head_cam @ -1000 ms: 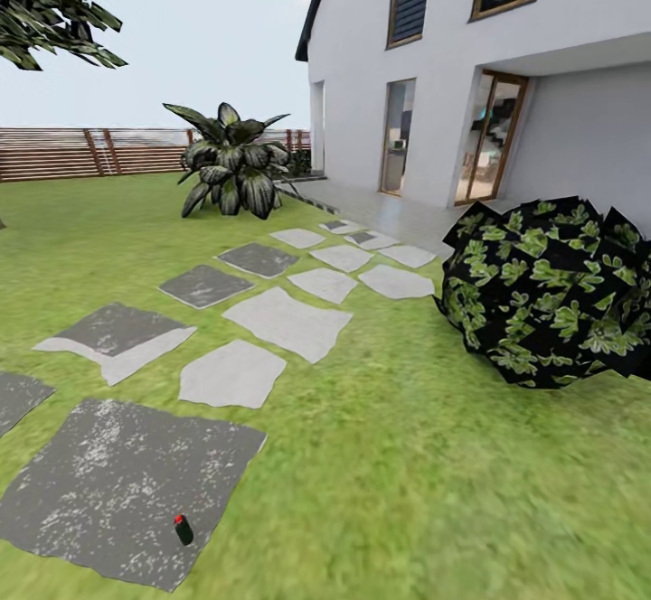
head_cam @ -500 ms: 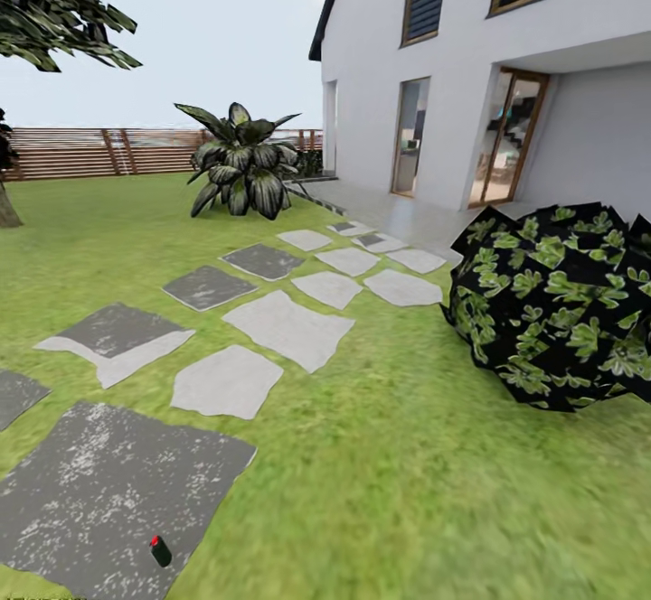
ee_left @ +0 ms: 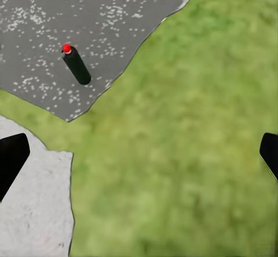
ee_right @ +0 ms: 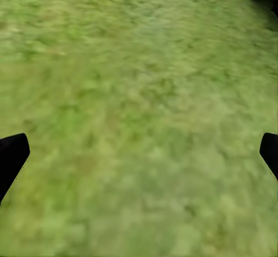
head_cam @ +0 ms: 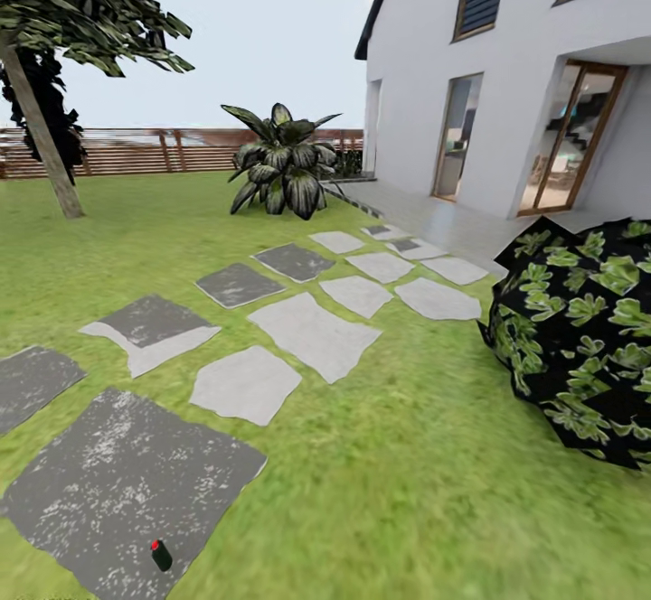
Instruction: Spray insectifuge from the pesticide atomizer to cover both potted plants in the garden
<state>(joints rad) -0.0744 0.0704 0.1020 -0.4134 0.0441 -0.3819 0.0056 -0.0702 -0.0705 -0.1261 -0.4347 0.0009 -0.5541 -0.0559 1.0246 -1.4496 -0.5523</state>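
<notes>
The pesticide atomizer (head_cam: 161,555) is a small slim bottle that looks dark with a red top. It stands on a dark grey stepping stone (head_cam: 117,482) at the lower left of the head view. In the left wrist view the atomizer (ee_left: 76,64) is on the same stone, some way ahead of my left gripper (ee_left: 139,158), whose dark fingertips (ee_left: 11,155) stand wide apart and hold nothing. My right gripper (ee_right: 139,158) is open over bare lawn. The two small potted plants are out of view.
Stepping stones (head_cam: 312,333) lead across the lawn to a white house (head_cam: 506,85). A big dark leafy bush (head_cam: 588,338) stands close on the right. A striped agave (head_cam: 285,162), a tree trunk (head_cam: 41,130) and a brown slat fence (head_cam: 136,150) stand farther back.
The whole head view has swung left, so the house, bush and agave sit further right and a tree trunk has come in. The atomizer stays on its stone.
</notes>
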